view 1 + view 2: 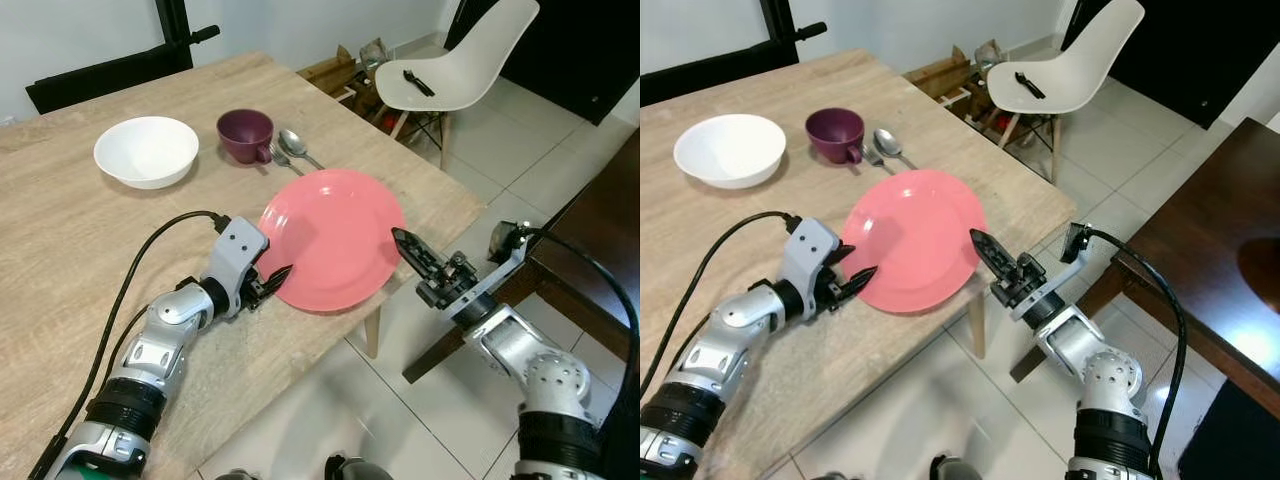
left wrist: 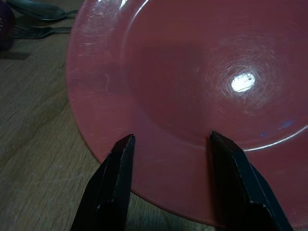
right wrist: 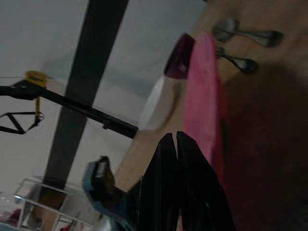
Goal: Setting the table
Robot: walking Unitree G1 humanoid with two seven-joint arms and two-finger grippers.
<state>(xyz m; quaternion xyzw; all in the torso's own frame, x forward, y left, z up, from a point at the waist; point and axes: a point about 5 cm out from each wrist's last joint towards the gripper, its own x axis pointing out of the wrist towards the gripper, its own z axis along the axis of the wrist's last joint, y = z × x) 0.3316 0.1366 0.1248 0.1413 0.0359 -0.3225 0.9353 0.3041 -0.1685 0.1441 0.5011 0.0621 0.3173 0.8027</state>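
Near the corner of the light wooden table [image 1: 60,230], the round pink plate [image 1: 335,235] is tilted, partly raised off the table, and part of it is sticking out past the edge, maybe so a finger can slide under its rim. On the robot's left, the left gripper [image 1: 272,284] is resting on the wood with its two black fingers [image 2: 111,185] spread apart, their tips sitting right at the near rim of the plate, as if getting ready to pinch it or push it. The right gripper [image 1: 410,250] is reaching in from off the table, with its fingers pressed together into one point just beside the overhanging rim, holding nothing. Farther back, the white round bowl [image 1: 147,150], the dark purple cup [image 1: 246,135], the shiny metal spoon [image 1: 296,145] and the metal fork [image 1: 279,158] beside it are sitting close together, likely waiting their turn. I think the plate is being moved into its place first.
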